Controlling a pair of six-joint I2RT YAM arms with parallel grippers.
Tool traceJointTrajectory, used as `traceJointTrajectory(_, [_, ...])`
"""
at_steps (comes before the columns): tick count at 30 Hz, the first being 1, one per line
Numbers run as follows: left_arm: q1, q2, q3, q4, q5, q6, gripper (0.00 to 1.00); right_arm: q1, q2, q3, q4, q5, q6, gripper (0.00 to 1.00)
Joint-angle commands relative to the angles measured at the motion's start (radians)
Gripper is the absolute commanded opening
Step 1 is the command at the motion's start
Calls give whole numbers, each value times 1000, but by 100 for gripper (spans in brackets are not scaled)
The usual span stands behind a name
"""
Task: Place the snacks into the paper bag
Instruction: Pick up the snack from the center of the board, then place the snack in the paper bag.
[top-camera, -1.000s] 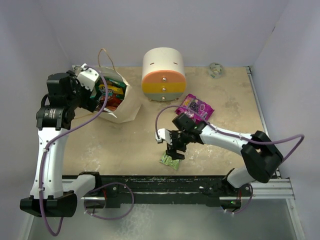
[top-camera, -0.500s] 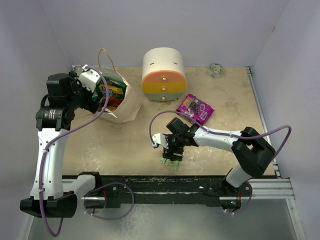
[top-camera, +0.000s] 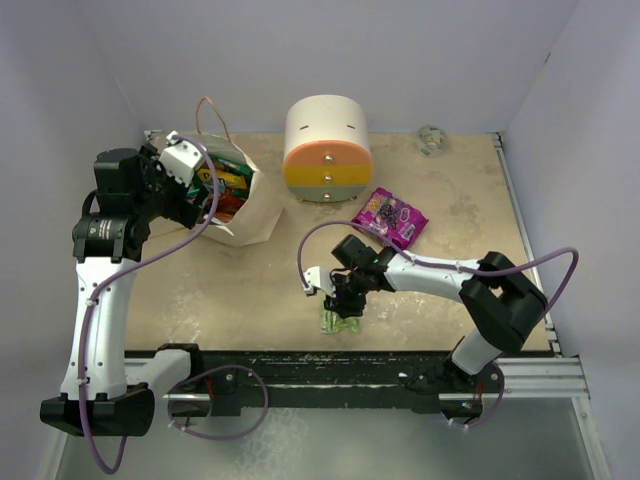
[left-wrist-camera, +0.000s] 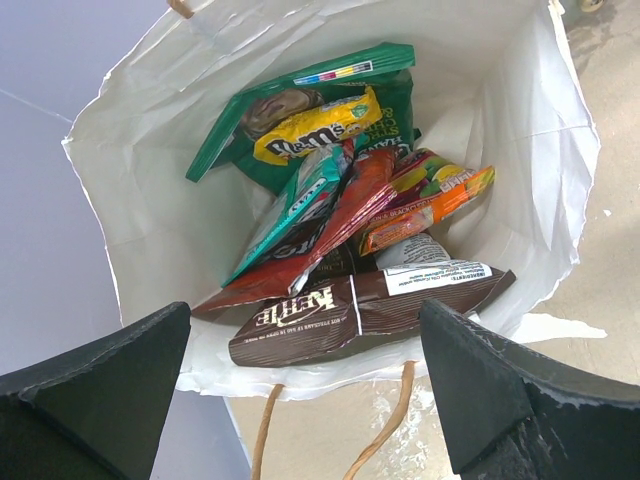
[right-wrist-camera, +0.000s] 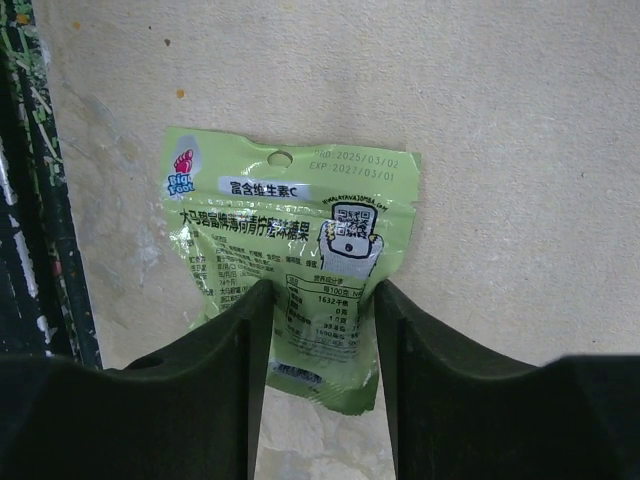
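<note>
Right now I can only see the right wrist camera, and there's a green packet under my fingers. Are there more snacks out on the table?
Observer: Yes, one. A purple packet lies farther back on the table, in front of the round drawer container.
Operator: Where's the bag? I can't see it!
Observer: The paper bag stands at the far left, to the left of that container.
Operator: Is there stuff in it?
Observer: Lots. The left wrist camera looks in past the open left fingers. It shows a brown packet nearest, with a yellow M&M's packet lying on a dark green packet behind it.
</note>
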Motion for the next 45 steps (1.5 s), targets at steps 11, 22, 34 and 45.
traceJointTrajectory(11, [9,-13,31,-8,81,12,99,-13,9,60,-97,-30,-34,14])
traceJointTrajectory(22, [9,-12,49,0,229,-77,99,-59,-50,194,-182,-74,-67,0])
traceJointTrajectory(34, [6,24,88,74,543,-282,99,-161,-167,509,-181,-53,-37,0])
traceJointTrajectory(45, [-163,114,201,108,513,-385,93,-160,-184,780,-121,122,54,0])
